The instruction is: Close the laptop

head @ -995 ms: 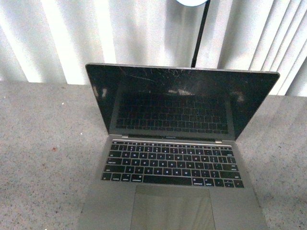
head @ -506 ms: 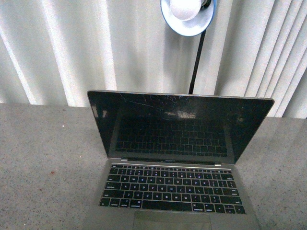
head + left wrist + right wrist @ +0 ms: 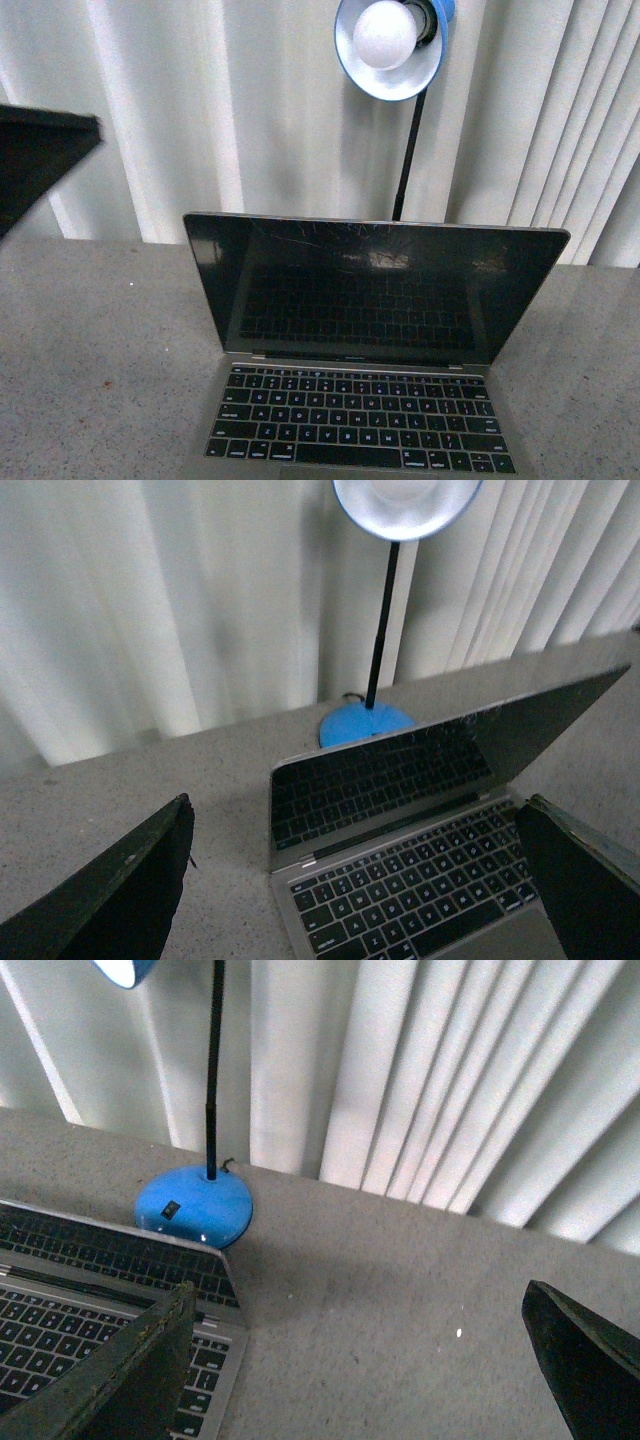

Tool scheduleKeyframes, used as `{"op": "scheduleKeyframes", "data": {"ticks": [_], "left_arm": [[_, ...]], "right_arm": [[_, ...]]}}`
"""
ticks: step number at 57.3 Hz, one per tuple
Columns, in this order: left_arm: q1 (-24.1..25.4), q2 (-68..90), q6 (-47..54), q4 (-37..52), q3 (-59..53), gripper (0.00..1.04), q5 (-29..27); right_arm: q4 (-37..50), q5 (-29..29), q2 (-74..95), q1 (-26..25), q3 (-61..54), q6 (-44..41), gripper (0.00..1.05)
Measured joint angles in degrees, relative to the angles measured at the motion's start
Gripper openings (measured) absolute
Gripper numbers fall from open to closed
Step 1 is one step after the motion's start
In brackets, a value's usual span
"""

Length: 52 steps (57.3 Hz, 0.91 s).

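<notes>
Pale pleated curtains (image 3: 200,110) hang behind a grey speckled table (image 3: 90,350). The laptop (image 3: 360,300) sits on the table at the 6 o'clock side of the front view. Its lid is up and leans forward over the keyboard, the glossy screen is dark and scratched, and the black keys are mirrored in it. At 12 o'clock from the laptop, just behind the lid, stands a blue lamp (image 3: 392,45) on a round blue base (image 3: 193,1205), its shade and white bulb facing the room.

The left gripper (image 3: 355,810) hangs above the table with its dark fingers (image 3: 120,900) spread wide and nothing between them, the laptop's keyboard in the gap. The right gripper (image 3: 360,1295) is just as widely parted and empty, over the laptop's corner at 2 o'clock. A black wedge (image 3: 35,160) juts into the front view at 9 o'clock; what part it is, I cannot tell.
</notes>
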Motion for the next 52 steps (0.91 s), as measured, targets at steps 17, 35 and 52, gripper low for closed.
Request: {"op": "scheduleKeyframes", "data": {"ticks": [17,35,52], "left_arm": [[-0.9,17.1,8.6,-2.4,16.3,0.98,-2.3],[-2.3,28.0,12.2,-8.2,26.6,0.98,-1.8],[-4.0,34.2,18.3,-9.8,33.6,0.89,-2.7]], "right_arm": [[0.1,1.5,17.3,5.4,11.7,-14.0,0.97],[-1.2,0.1,25.7,7.7,18.6,-22.2,0.48],[-5.2,-1.3,28.9,7.6,21.4,-27.7,0.03]]}}
